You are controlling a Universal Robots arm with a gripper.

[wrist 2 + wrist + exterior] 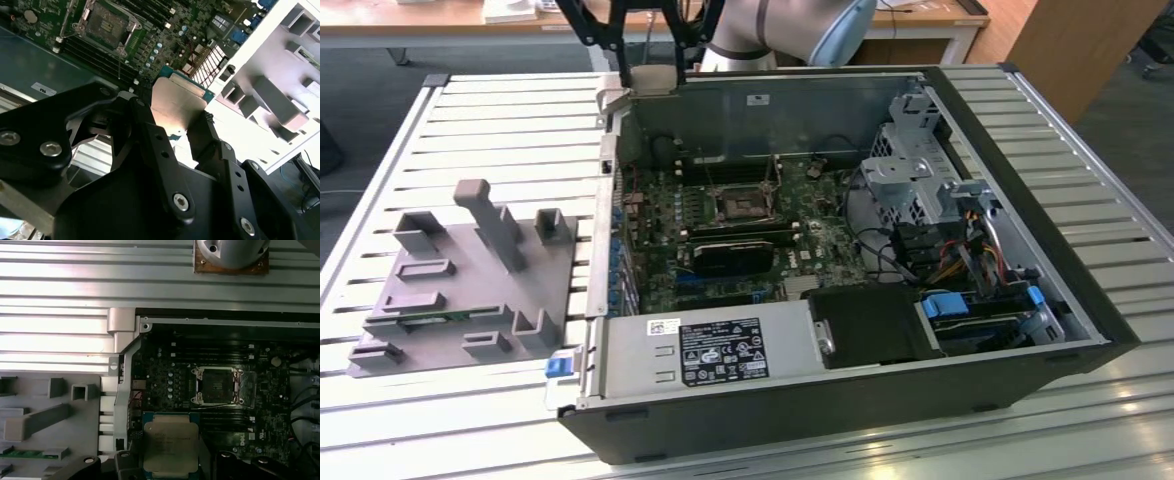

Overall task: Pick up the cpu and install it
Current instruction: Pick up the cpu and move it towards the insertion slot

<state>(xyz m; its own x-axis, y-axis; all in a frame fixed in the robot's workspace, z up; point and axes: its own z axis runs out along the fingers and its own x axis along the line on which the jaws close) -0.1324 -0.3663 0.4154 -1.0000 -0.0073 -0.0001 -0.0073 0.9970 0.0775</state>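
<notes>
One cpu (170, 442) pinched between gripper (174, 112) jaws, seemingly over motherboard (165, 375).

exterior view: stood off the arm, looked down at a slant into the open computer case (761, 110) and the table (507, 120) | first wrist view: hung higher, faced straight down on the socket (218, 385) | second wrist view: sat close behind the gripper (176, 107) and cpu (172, 95), faced aslant | all three shared: socket, grey fixture (467, 290)

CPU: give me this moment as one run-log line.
cpu: clamped between jaws | socket: empty, cpu apart from it | install: not done
</notes>
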